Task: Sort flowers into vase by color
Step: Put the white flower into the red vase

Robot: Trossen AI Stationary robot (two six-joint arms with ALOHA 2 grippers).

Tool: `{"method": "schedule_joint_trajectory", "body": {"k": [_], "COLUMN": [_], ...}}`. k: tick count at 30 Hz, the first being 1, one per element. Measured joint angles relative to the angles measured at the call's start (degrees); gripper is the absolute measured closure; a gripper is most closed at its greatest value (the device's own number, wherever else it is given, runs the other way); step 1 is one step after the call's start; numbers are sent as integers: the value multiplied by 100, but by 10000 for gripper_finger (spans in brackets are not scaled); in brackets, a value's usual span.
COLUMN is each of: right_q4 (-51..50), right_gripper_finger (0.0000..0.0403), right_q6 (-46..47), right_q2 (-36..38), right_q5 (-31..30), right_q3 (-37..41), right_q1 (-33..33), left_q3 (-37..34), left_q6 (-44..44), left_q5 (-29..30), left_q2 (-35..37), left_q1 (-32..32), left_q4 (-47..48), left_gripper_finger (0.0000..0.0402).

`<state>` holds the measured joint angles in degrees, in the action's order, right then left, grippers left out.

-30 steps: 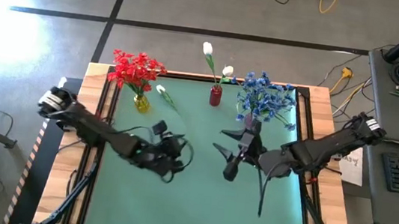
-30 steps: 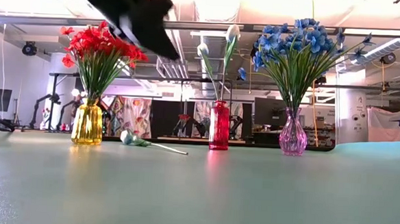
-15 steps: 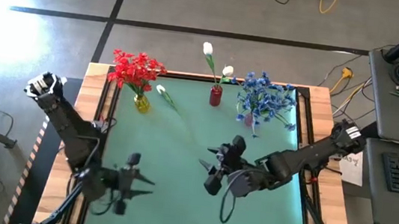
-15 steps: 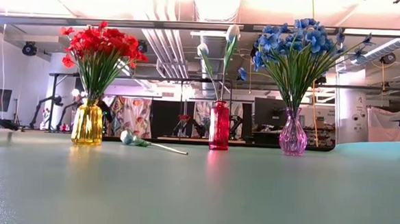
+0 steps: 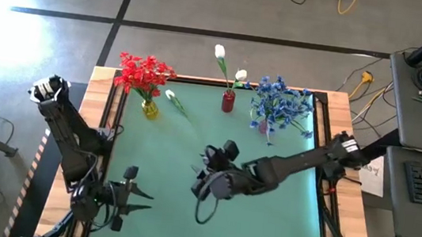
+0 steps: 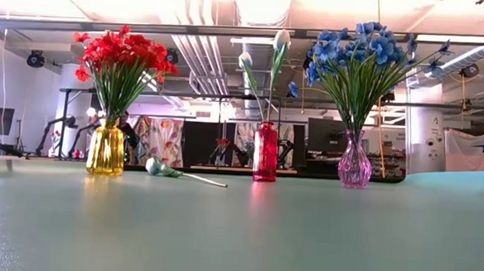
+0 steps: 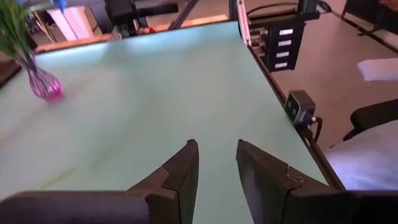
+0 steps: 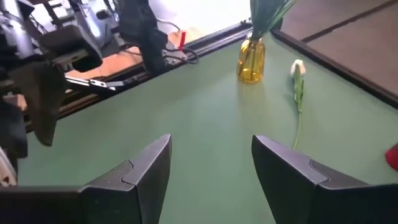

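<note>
since a second ago, both arms pulled back toward the near side: left pincer (image 5: 140, 204) gone from mid-bench to the near left corner, right pincer (image 5: 199, 178) swung leftward from beside the blue flowers to the middle of the bench (image 5: 184, 143). vases and blooms unmoved.

left pincer now well above the bench at the near left, fingers (image 7: 184, 169) parted by a narrow gap, nothing between them. right pincer over the centre, fingers (image 8: 148, 170) spread wide, empty, aimed toward the far left.

red flowers (image 5: 144, 73) upright in a yellow vase (image 5: 149, 109) at the far left. two white flowers (image 5: 229, 63) standing in a red vase (image 5: 228, 101) at the far middle. blue flowers (image 5: 280, 104) in a pink vase (image 6: 354, 165) at the far right. one loose white flower (image 5: 175, 101) lying flat on the bench just right of the yellow vase, between it and the red vase, bud toward the far left, stem trailing toward the near right; also seen from the right wrist (image 8: 298, 78) beside the yellow vase. well apart from both pincers.
</note>
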<state>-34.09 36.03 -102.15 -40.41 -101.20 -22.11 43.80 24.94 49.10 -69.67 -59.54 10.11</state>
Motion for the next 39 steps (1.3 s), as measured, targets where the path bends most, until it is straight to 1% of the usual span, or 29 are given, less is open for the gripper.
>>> {"method": "schedule_joint_trajectory", "body": {"k": [4,10,16,23,25,29,32,36,39], "right_q4": [-40,-115,-244,-246,-248,-259,-289,-313,-306], "right_gripper_finger": [188,188,188,188,188,188,188,188,189], "right_q6": [-135,-402,-757,-1208,-1458,-1764,-1958,-1836,-1082], "right_q2": [-303,-765,-1298,-1974,-2166,-2457,-2593,-2710,-2793], "right_q5": [435,1034,1084,1089,1087,1086,1089,1102,1226], "right_q3": [-293,-725,-1160,-1600,-1688,-1740,-1731,-1723,-1729], "right_q1": [364,994,1493,1974,2079,2211,2255,2281,2345], "left_q3": [-169,-245,-248,-309,-381,-508,-597,-628,-637], "left_q6": [328,410,409,408,409,410,407,408,407], "left_q5": [0,2,31,543,714,877,1152,1700,2329], "left_q2": [0,9,64,363,538,945,1289,1726,1964], "left_q1": [-16,-16,-16,-16,-16,-16,-16,-16,-15], "left_q4": [0,64,561,1486,1647,1884,1968,1956,1949], "left_gripper_finger": [301,301,301,301,301,301,301,301,301]}}
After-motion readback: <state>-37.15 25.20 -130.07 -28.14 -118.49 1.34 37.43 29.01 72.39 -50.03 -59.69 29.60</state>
